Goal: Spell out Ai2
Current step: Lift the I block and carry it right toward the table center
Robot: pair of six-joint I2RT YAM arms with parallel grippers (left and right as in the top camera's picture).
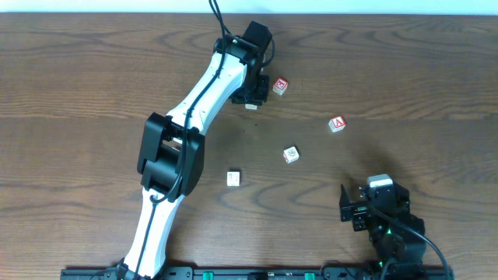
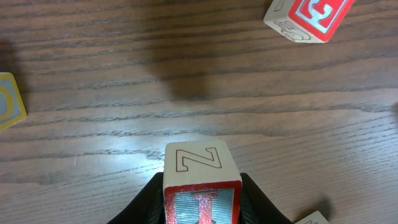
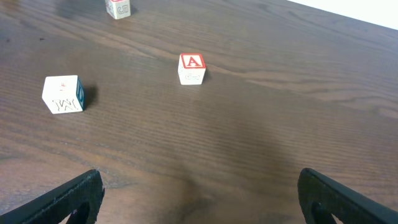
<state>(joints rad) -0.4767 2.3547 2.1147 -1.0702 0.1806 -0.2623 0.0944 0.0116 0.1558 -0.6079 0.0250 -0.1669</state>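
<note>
My left gripper [image 1: 253, 99] [image 2: 202, 185] is shut on the I cube [image 2: 202, 196], a wooden cube with a red-framed face and a red I, and an outlined Z on its top. From overhead the wrist hides most of this cube. The A cube [image 1: 336, 124] [image 3: 192, 67], with a red A on top, stands alone at the centre right of the table. My right gripper [image 1: 354, 207] [image 3: 202, 199] rests open near the front right, with nothing between its fingers. No face with a 2 shows in any view.
A red-framed cube with another letter [image 1: 280, 85] [image 2: 308, 18] lies just right of the left gripper. Two pale cubes [image 1: 290, 155] [image 1: 233, 178] sit mid-table. A yellowish cube [image 2: 9, 99] shows at the left edge of the left wrist view.
</note>
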